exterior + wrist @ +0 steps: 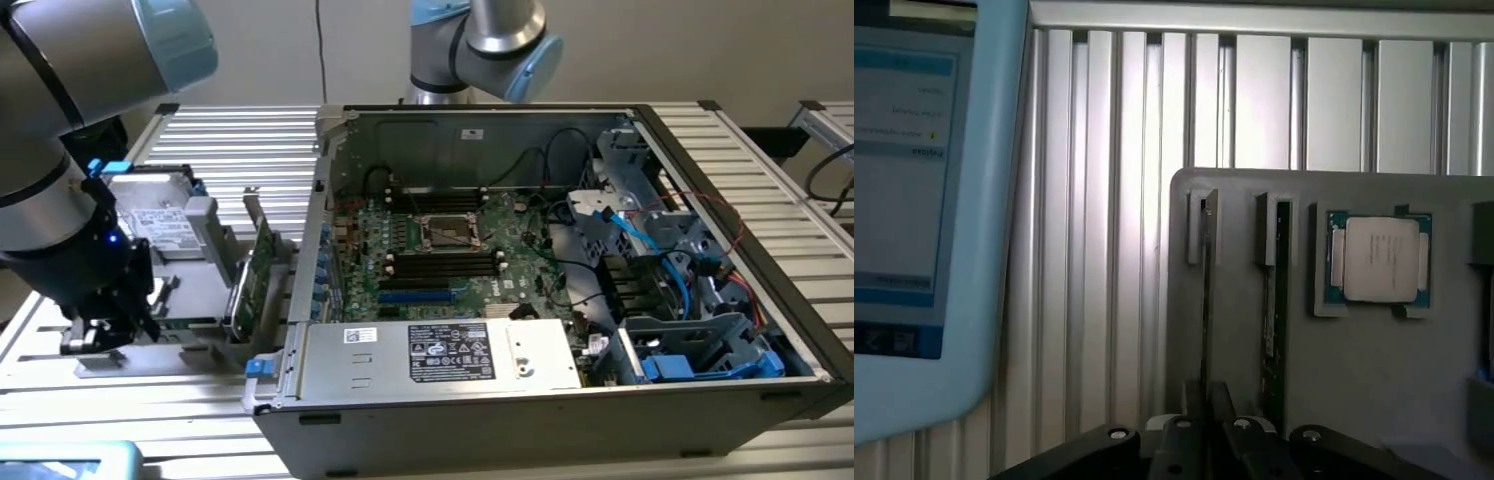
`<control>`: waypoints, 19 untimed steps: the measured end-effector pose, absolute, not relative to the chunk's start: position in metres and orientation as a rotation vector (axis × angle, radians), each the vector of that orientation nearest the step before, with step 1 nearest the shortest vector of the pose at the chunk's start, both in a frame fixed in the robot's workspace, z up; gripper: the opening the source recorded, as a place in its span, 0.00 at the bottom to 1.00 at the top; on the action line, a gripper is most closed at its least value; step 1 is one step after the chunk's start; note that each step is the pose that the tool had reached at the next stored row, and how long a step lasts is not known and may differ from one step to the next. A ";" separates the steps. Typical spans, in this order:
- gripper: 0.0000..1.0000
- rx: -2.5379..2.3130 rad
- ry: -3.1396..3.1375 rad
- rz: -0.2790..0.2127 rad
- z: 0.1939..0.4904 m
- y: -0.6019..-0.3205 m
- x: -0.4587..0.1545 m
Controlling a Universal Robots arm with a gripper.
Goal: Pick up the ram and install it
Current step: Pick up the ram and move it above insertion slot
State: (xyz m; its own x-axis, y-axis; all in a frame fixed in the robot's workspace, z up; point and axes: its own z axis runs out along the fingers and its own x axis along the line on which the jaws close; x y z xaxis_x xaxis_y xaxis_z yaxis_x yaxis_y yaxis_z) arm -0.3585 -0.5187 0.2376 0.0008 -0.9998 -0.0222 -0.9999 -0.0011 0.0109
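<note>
Where the gripper (114,325) hangs over the grey parts tray (187,292) at the lower left of the exterior view, the first entry is the ram (1206,290). It is a thin stick standing on edge in a tray slot, and its visible length runs straight out from between the fingers. The fingers are set narrow and seemingly clamped on it, so the ram lies directly at the end effector, not off to one side. Tray contents, further: a second green board (1279,300) on edge in the neighbouring slot, parallel and just beside the ram; past that, a square processor (1379,258) seated in its own recess. Beside the tray is a blue-framed screen (914,200). Farther off, toward the exterior view's right, an open computer case (441,135) holds the motherboard (521,215). Its black memory slots (441,265) lie well apart from the gripper; whether any is occupied cannot be told.
</note>
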 end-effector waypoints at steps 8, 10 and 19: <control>0.14 -2.217 2.214 0.037 0.274 -0.523 -0.359; 0.14 -2.216 2.214 0.037 0.283 -0.525 -0.358; 0.14 -2.217 2.214 0.037 0.324 -0.530 -0.345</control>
